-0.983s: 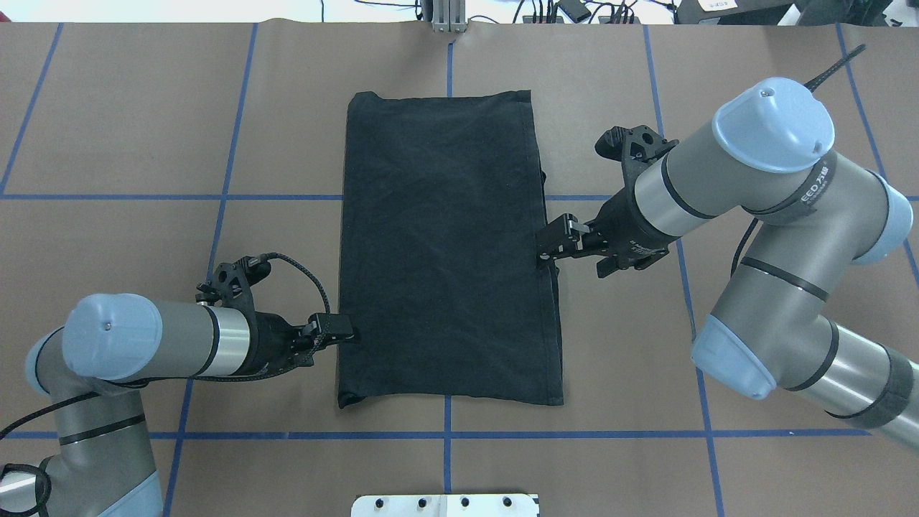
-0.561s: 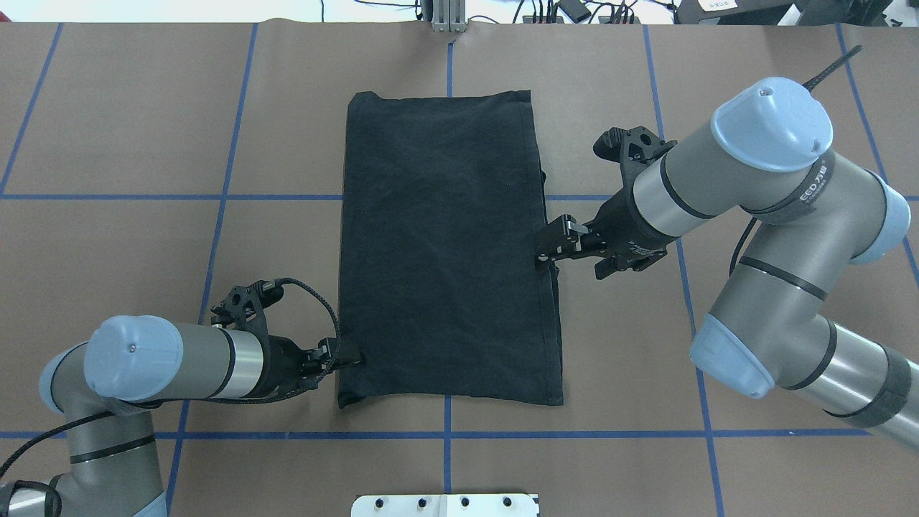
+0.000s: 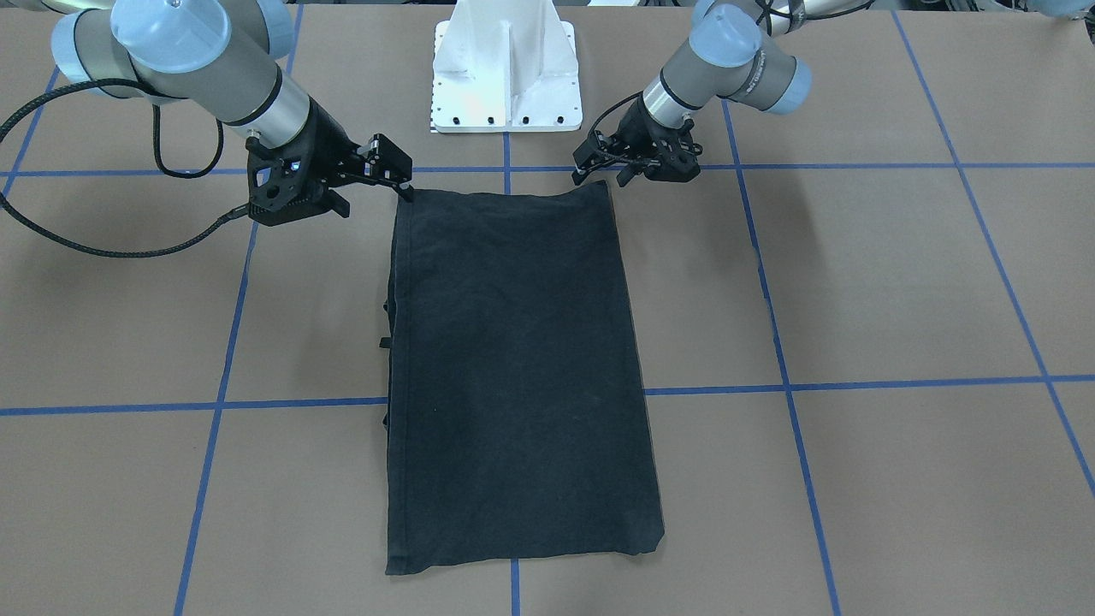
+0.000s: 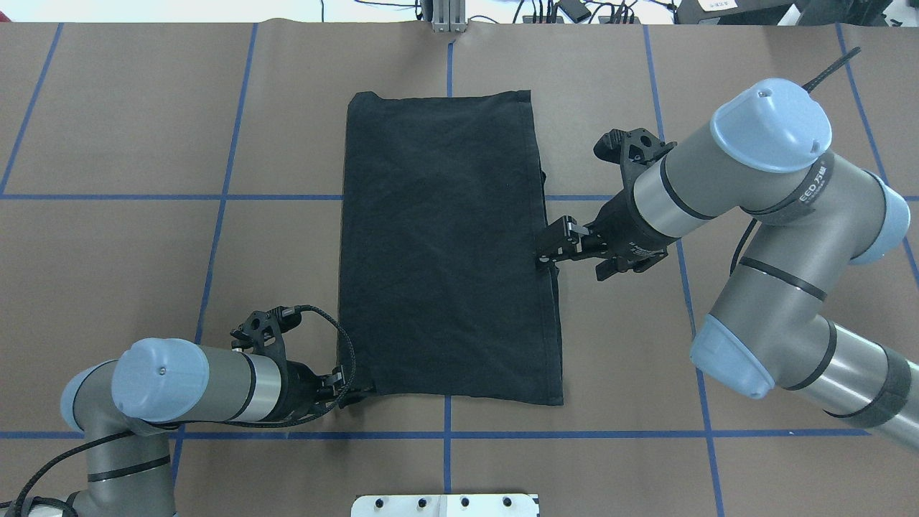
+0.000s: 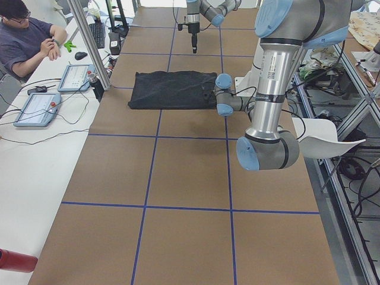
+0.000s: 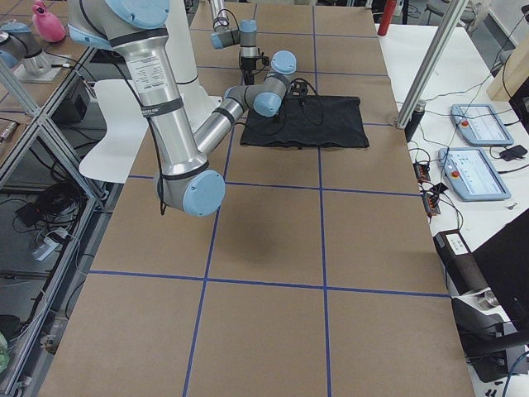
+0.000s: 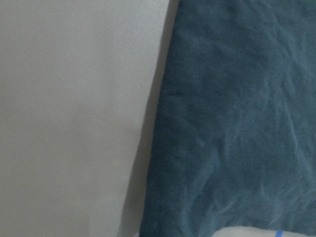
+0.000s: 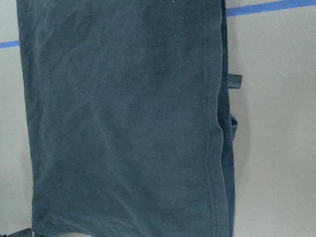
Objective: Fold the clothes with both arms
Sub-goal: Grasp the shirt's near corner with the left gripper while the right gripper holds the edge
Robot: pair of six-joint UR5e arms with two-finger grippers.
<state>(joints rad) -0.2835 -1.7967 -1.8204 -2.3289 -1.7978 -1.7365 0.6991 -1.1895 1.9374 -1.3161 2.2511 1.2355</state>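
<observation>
Left hand [image 4: 357, 388] and right hand [image 4: 547, 256], both spread, flank the T-shirt [image 4: 445, 244]; only front view puts both at corners.

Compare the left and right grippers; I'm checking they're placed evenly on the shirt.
The left gripper sits low at the T-shirt's near-left corner; right gripper hangs higher, by the right edge. Left wrist view shows cloth close up, right's far more. Both are black, aimed at the cloth.

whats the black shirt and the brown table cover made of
T-shirt: looks like soft matte knit, probably cotton; it shows fine creases and a stitched hem. Table cover: seemingly matte brown paper or card, flat, with blue tape lines.
</observation>
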